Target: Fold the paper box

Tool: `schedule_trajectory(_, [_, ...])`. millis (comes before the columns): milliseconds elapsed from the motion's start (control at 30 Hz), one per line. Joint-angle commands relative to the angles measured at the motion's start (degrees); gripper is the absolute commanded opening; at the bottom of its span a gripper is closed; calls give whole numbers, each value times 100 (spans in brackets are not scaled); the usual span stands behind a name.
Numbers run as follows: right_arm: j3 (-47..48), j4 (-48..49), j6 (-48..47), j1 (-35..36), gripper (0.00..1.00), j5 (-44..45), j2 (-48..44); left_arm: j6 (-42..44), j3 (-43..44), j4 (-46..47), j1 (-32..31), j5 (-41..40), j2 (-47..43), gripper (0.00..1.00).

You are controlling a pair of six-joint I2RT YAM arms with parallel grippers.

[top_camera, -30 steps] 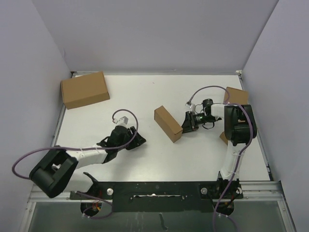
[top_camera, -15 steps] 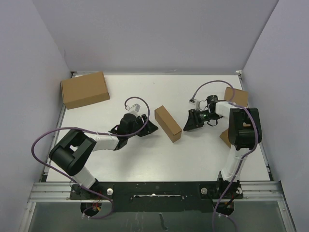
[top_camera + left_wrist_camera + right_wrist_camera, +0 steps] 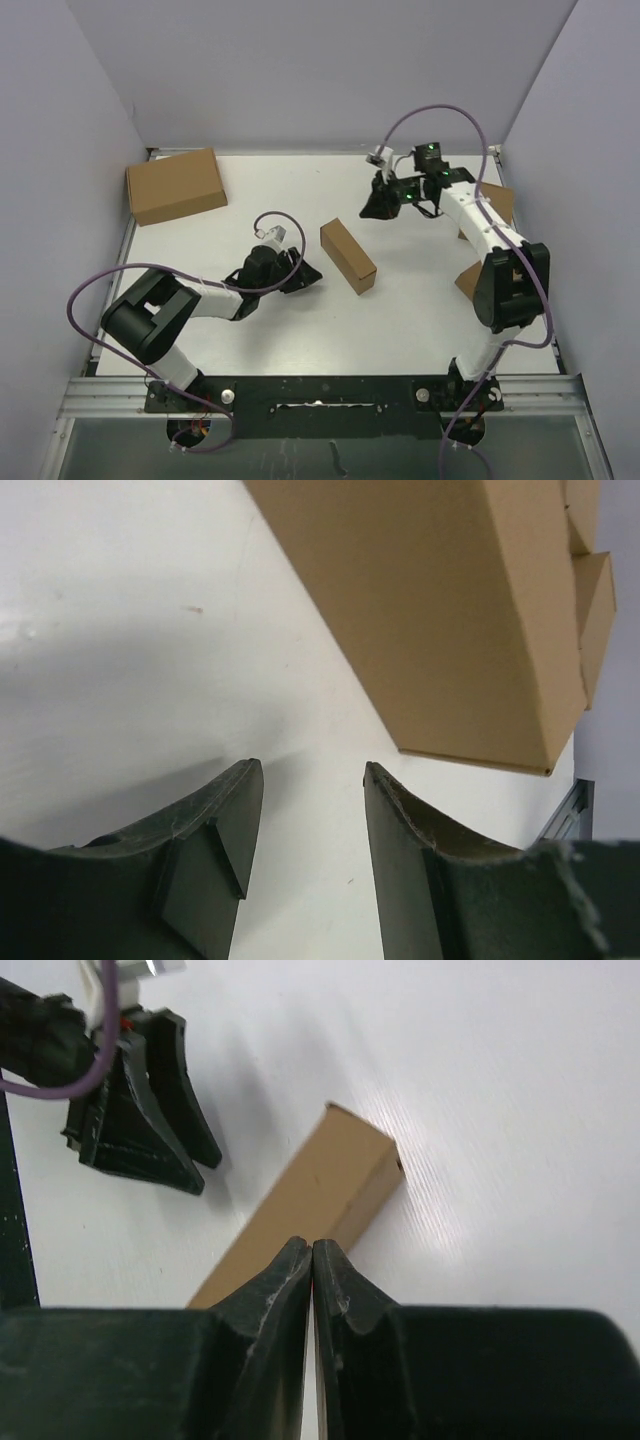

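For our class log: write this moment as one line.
paper box: closed, free | left gripper: open, near box | right gripper: shut, empty

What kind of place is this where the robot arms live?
Probably a robot lab's test bench. A left arm and a right arm are bolted to a metal rail at the edge of a white table. Plain panels wall it in. Cardboard lies there: the paper box and a larger carton.
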Motion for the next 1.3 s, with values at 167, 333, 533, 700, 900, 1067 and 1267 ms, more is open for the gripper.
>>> schedule_trajectory(167, [1290,-472,-261,1198,8,1332,956,13,-535,282,38,-105,-958,43])
schedule_trajectory(333, [1418,-565,-351,1405,8,1987,1131,-2,-751,259,59,-185,-1179,44])
schedule_trajectory(533, [1398,-741,-493,1469,8,2392,1518,-16,-813,314,55,-143,-1217,44])
schedule_trajectory(700, [1330,-849,-576,1482,8,2502,1603,-22,-840,312,59,-152,-1248,44])
schedule_trajectory(900, [1540,-1064,-724,1457,9,2570,1656,-66,-767,447,64,-54,-1099,46])
schedule_trajectory(1067, [1955,-1078,-769,1294,11,2244,1397,-75,-714,472,64,19,-1026,46])
schedule_trajectory(1267, [2479,-1199,-771,1423,12,2149,1389,-100,-741,505,63,8,-1018,46])
